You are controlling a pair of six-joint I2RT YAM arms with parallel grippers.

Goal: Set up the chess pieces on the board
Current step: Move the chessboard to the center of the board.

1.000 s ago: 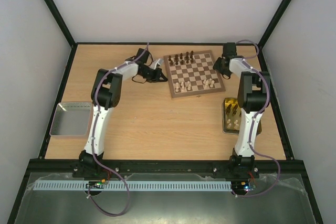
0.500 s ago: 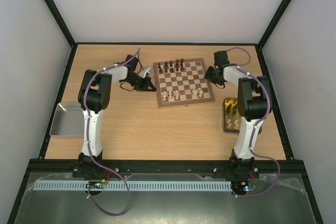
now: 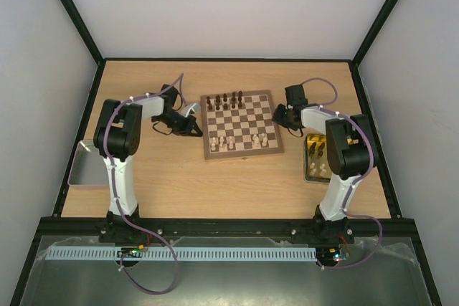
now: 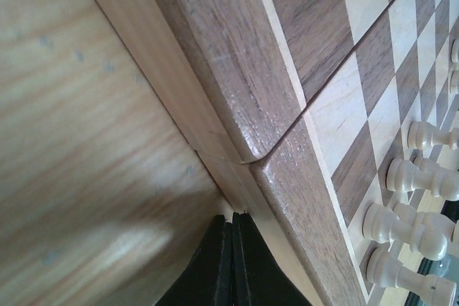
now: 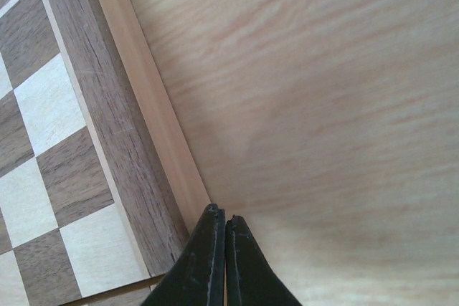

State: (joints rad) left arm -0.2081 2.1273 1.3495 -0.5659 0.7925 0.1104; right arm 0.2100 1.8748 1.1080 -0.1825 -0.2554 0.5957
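Note:
The board (image 3: 247, 121) lies at the table's middle back, a little turned. Dark chess pieces (image 3: 224, 100) stand along its far rows, pale pieces (image 3: 224, 143) along its near rows. My left gripper (image 3: 195, 128) is shut and empty, its tips against the board's left side. In the left wrist view the gripper (image 4: 233, 216) touches the board's edge (image 4: 287, 170), with pale pieces (image 4: 409, 177) at the right. My right gripper (image 3: 279, 114) is shut and empty at the board's right side. In the right wrist view the gripper (image 5: 219, 213) touches the board's rim (image 5: 136, 141).
A shiny gold tray (image 3: 307, 168) holding several loose pieces lies at the right, just below my right arm. A grey metal tray (image 3: 90, 164) lies at the table's left edge. Black frame rails bound the table.
The board has slid toward the near left and turned a little, with both shut grippers moving along at its two sides. Both arms have folded back toward their bases.

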